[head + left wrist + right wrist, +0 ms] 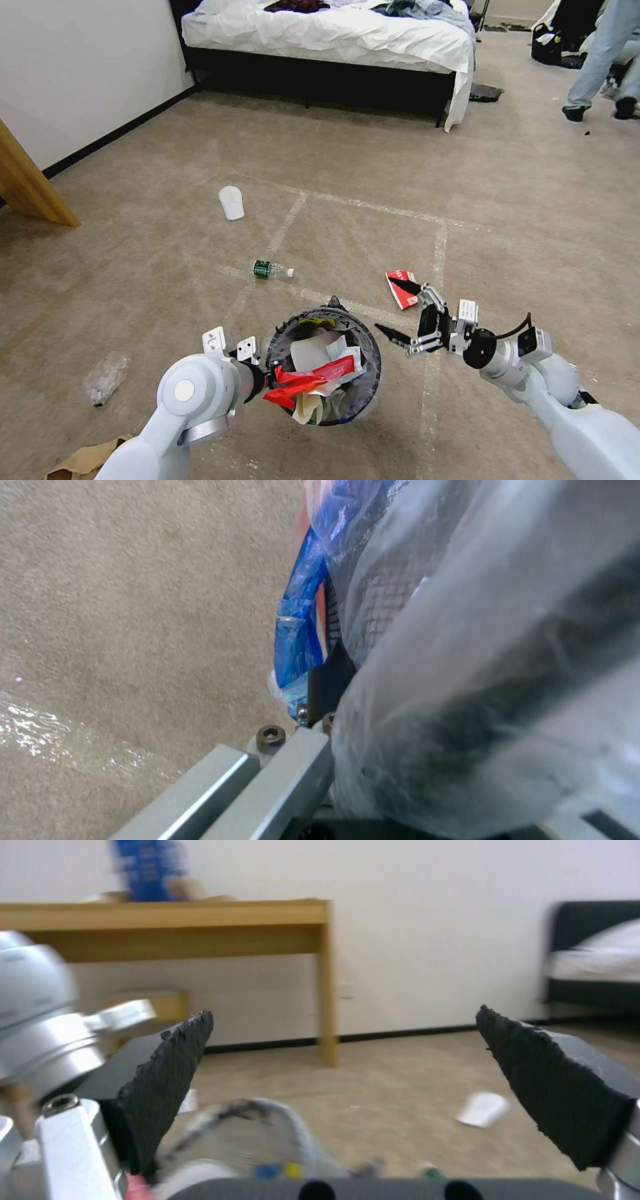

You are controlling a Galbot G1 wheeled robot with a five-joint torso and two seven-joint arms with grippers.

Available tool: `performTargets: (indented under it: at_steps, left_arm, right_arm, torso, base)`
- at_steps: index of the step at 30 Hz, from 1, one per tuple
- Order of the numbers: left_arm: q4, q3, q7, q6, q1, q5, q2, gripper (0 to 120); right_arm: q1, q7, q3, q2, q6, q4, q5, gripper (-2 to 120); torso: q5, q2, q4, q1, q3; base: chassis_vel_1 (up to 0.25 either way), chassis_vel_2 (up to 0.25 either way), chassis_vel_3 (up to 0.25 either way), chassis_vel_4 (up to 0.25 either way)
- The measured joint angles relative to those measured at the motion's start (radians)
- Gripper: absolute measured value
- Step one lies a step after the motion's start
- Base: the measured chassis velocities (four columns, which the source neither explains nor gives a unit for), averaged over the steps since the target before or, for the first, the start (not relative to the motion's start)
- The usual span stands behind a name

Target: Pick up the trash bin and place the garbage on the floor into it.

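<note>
Your left gripper [261, 363] is pinching the rim of the trash bin [363, 347] and holds it up over the floor [167, 267]. The bin is stuffed with white paper and red wrappers. Your right gripper [397, 308] hangs just beside the bin, spread wide with nothing in it. A red wrapper [402, 288] lies on the carpet close to it. Past the bin you can see a plastic bottle [271, 269], and farther off a white slipper [231, 202]. A crumpled clear plastic bag lies to your left
</note>
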Motion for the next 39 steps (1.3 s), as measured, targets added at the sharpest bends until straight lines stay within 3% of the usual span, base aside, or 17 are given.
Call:
performTargets:
  at_steps: [15, 26, 39]
  left_arm:
    - [0.002, -0.017, 0.023, 0.000, 0.011, 0.077, -0.029, 0]
    - [0.009, -0.030, 0.045, 0.000, 0.034, 0.146, -0.051, 0]
    - [0.027, -0.014, 0.069, 0.000, 0.014, 0.190, -0.049, 0]
  right_arm:
    - [-0.133, 0.153, 0.091, 0.096, 0.018, -0.107, -0.115, 100]
    - [-0.136, 0.222, 0.091, 0.128, 0.021, -0.136, -0.173, 100]
    - [-0.120, 0.263, 0.084, 0.145, 0.037, -0.189, -0.225, 100]
  torso:
    - [0.0001, 0.000, 0.0000, 0.000, 0.000]
    - [0.0000, 0.000, 0.0000, 0.000, 0.000]
    - [0.0001, 0.000, 0.0001, 0.000, 0.000]
  base:
    - [0.000, 0.000, 0.000, 0.000]
    - [0.000, 0.000, 0.000, 0.000]
    - [0.000, 0.000, 0.000, 0.000]
